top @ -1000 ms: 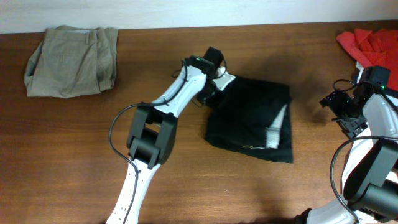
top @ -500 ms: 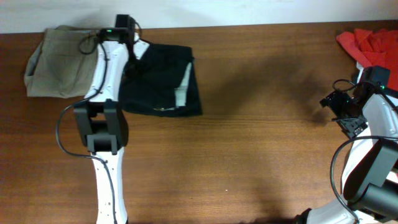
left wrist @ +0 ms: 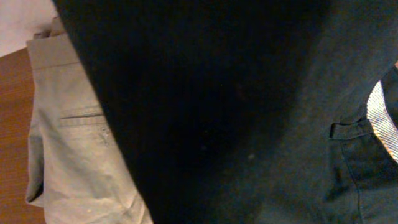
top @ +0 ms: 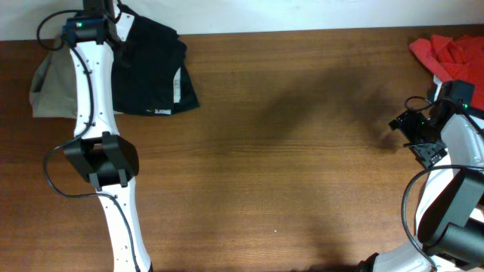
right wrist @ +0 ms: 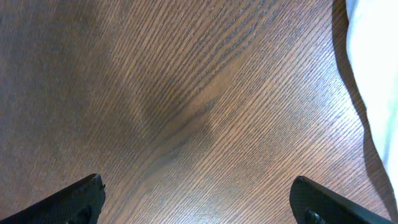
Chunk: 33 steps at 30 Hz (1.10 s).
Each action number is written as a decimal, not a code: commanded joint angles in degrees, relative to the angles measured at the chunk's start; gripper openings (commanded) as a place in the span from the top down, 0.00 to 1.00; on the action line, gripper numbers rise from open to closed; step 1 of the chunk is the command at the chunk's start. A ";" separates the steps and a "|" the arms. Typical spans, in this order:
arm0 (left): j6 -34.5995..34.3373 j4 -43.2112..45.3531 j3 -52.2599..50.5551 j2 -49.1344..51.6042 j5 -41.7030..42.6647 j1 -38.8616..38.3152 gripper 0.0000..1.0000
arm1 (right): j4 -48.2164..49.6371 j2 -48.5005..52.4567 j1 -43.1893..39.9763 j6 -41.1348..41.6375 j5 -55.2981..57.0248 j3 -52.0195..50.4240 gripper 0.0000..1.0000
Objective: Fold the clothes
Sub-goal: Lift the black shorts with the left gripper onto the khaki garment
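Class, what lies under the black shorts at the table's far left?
The khaki shorts show beneath the black shorts at their left edge; whatever lies further under is covered.

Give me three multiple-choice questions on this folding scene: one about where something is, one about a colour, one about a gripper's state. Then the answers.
1. Where are the black shorts?
A) dead centre
B) far left, beside the khaki shorts
C) near right corner

2. What colour is the garment at the far right?
A) blue
B) green
C) red

3. How does the right gripper stand?
A) open, empty
B) shut on cloth
C) shut, empty

Answers: 1 B, the overhead view shows them next to the khaki pair. 2 C, it is bright red. 3 A, its wrist view shows the fingers wide apart with nothing between them.
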 commanded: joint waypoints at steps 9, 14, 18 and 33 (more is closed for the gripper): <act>3.80 2.60 2.40 -3.08 -0.66 3.26 0.99 | 0.02 -0.28 -0.20 0.52 0.09 0.48 0.01; 6.43 6.47 2.40 -3.61 -0.87 5.07 0.99 | 0.02 -0.28 -0.20 0.52 0.09 0.48 0.01; 6.75 9.35 2.40 -3.82 -0.83 6.43 0.99 | 0.02 -0.28 -0.20 0.52 0.09 0.48 0.01; 7.13 18.38 2.40 -4.61 -0.61 7.69 0.99 | 0.02 -0.28 -0.20 0.52 0.09 0.48 0.01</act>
